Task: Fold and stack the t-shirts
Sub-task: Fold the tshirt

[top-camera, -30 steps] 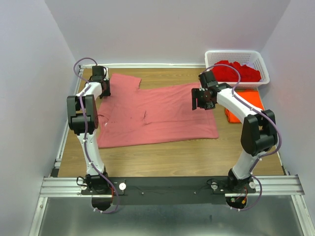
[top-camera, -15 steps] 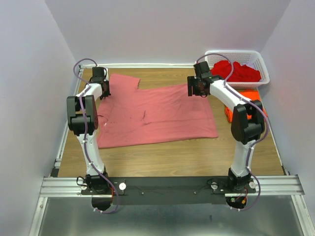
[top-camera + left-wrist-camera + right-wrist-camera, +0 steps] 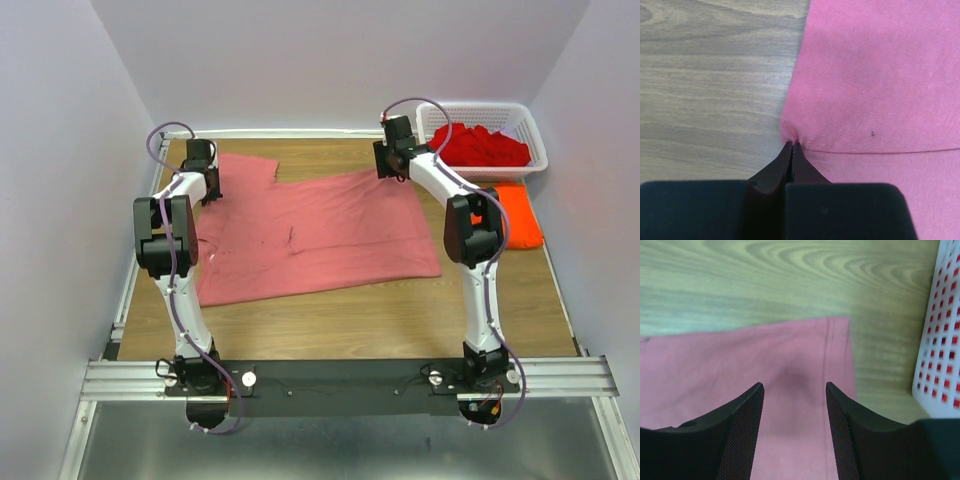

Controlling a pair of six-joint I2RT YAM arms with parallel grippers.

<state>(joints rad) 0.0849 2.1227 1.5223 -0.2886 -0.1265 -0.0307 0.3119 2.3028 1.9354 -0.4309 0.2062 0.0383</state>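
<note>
Since a second ago, our right claw [image 3: 794,386] has travelled from over the right side of the salmon-pink t-shirt [image 3: 320,225] out to that shirt's far right corner, close to the white lattice basket [image 3: 470,106]. Our left claw [image 3: 792,145] has gone from partly open to fully closed.

We now see the left claw pinching the shirt's edge at its far left, by the sleeve. The cloth puckers into small creases right at the closed fingertips, with bare wood to the left of them. The right claw hangs over the hemmed corner with its jaws apart. Nothing sits between them, and we cannot tell whether the tips touch the fabric.

The pink shirt lies spread mostly flat across the middle of the bench [image 3: 350,320]. One sleeve reaches toward the far left, and a few wrinkles show near its centre.

The orange t-shirt [image 3: 518,212] lies folded on the bench at the right, just beside the pink shirt's right edge and just in front of the basket. The red t-shirts [image 3: 485,145] are heaped inside the basket at the far right corner.
</note>
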